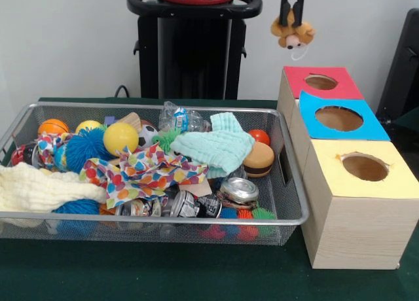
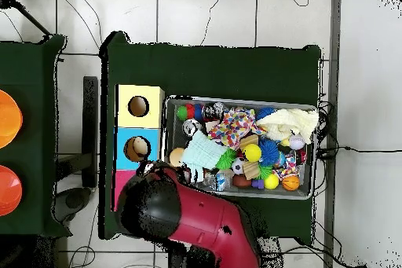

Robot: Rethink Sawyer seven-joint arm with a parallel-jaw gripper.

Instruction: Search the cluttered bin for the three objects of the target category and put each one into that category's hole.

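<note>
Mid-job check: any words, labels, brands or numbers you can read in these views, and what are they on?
None can be read.
Dark cans at the bin front: pale label patches, too blurred to read.
Crumpled clear bottle: blue-white label, unreadable.
Red, blue and yellow hole cards: no print shows.

Yellow ball point(image 1: 120, 138), mint cloth point(image 1: 217, 148), toy burger point(image 1: 258, 159), confetti-print cloth point(image 1: 147, 175)

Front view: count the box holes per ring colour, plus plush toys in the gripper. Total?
red-ringed hole: 1
blue-ringed hole: 1
yellow-ringed hole: 1
tan plush animal, held in the gripper above the box: 1
Total: 4
</note>
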